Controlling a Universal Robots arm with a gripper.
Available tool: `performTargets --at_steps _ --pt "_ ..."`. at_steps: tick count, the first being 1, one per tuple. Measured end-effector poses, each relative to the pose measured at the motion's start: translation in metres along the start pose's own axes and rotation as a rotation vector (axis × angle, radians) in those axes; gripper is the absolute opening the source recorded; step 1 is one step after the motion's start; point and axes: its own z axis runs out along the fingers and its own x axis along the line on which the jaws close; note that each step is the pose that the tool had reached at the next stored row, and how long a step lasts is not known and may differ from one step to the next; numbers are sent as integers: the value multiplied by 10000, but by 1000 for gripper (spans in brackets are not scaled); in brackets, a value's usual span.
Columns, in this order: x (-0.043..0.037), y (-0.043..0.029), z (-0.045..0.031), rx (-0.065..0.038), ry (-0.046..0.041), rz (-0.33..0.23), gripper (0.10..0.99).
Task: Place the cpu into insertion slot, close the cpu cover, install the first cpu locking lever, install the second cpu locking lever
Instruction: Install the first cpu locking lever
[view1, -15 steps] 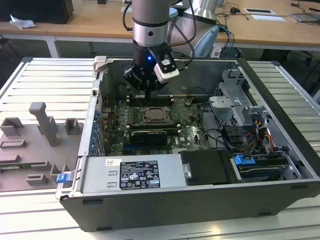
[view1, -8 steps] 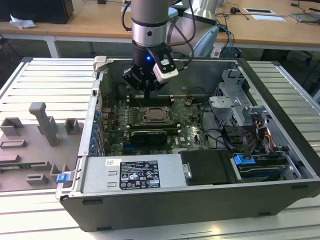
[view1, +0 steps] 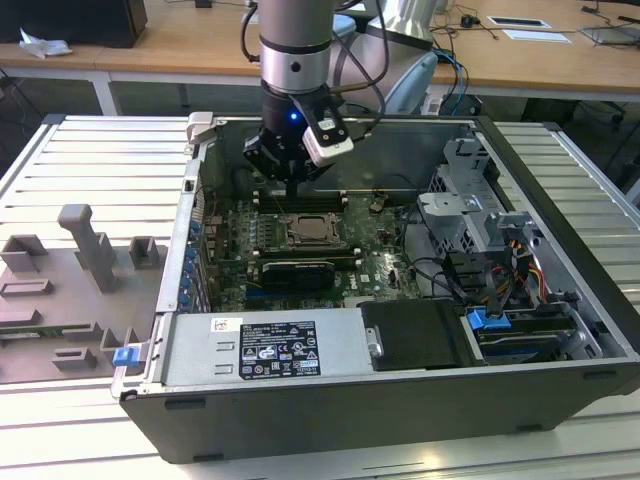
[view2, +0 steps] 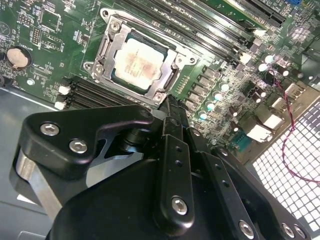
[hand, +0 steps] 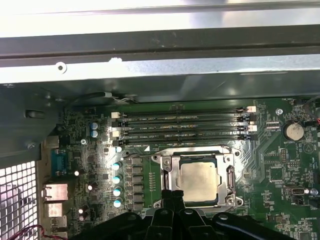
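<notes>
The cpu (view2: 142, 62), a pale silver-beige square, sits flat in the insertion slot (view2: 169, 79) near the middle of the green motherboard (view2: 50, 45). The silvery cpu cover (view2: 105, 50) lies down around it.

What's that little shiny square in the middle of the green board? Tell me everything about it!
That is the cpu, a small flat square chip with a pale silver-beige metal top, smudged brownish in the middle. It lies flat on the green motherboard, with a silvery-grey metal frame lying around its edges. The black end effector is close beside one side; I cannot tell if it touches.
</notes>
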Motion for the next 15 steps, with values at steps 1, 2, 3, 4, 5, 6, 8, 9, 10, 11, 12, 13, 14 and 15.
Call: performTargets --at_steps 1,2,3,4,5,6,8,9,10,11,12,13,14,15 --pt "5 0 0 0 0 -2 106" --pt "12 0 0 0 0 -6 106" --pt "17 -1 0 0 0 -8 106" --pt "23 -1 0 0 -1 -11 106" --pt "28 -1 0 0 0 -13 106" --pt "37 -2 0 0 -1 -17 106" --pt "49 -2 0 0 -1 -22 106" --pt "57 -2 0 0 -1 -26 106" --pt "65 -3 0 0 -1 -28 106" --pt "74 -3 0 0 -2 -34 106" --pt "80 -4 0 0 -3 -37 106" --pt "85 -4 0 0 -3 -40 106" --pt "89 -4 0 -1 -3 -43 106" --pt "97 -4 0 0 -2 -49 106"
